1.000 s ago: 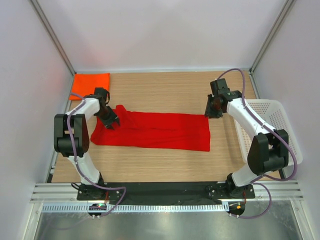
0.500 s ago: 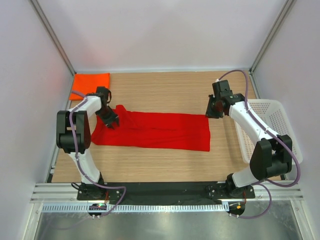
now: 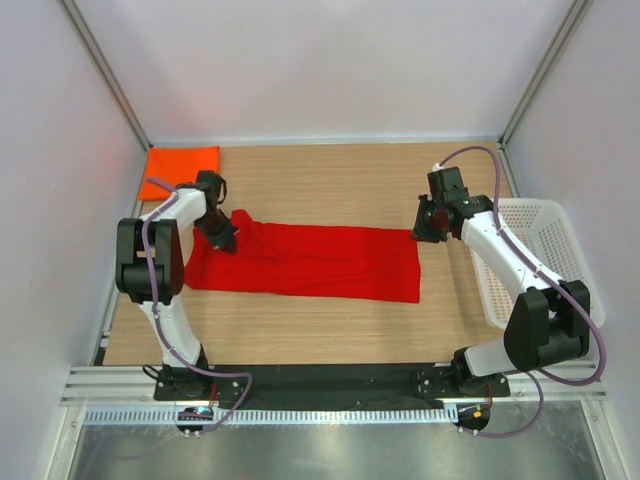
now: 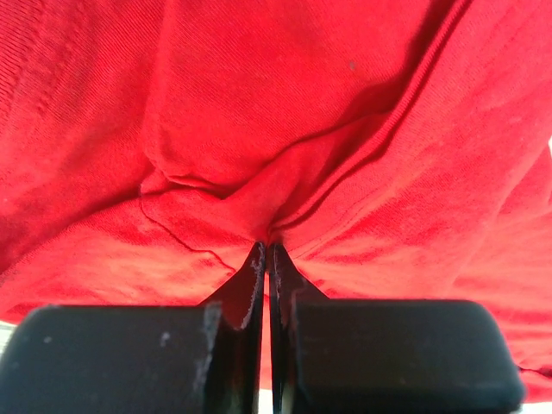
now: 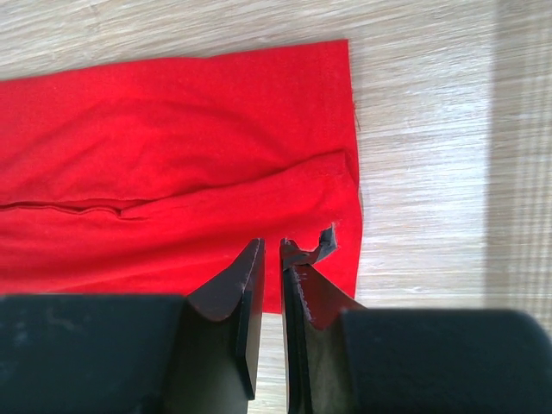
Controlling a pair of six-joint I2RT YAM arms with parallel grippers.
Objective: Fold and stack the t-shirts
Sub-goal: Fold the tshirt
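Note:
The red t-shirt [image 3: 310, 262] lies folded into a long band across the wooden table. My left gripper [image 3: 222, 235] is at its left end and shut on a pinch of the red cloth; the left wrist view shows the jaws [image 4: 268, 246] closed on a fold of the shirt [image 4: 285, 112]. My right gripper [image 3: 425, 222] hovers just above the shirt's far right corner, shut and empty. In the right wrist view the tips [image 5: 270, 246] stand over the shirt's right edge [image 5: 172, 147]. The orange t-shirt [image 3: 180, 165] lies folded at the back left corner.
A white mesh basket [image 3: 560, 230] stands at the right edge of the table, beside the right arm. Grey walls close in the table on three sides. Bare wood [image 3: 330, 180] shows behind the red shirt and in front of it.
My left gripper has closed on the cloth, nearly in place. My right arm's elbow has swung outward to the right; its gripper stays near the shirt's corner.

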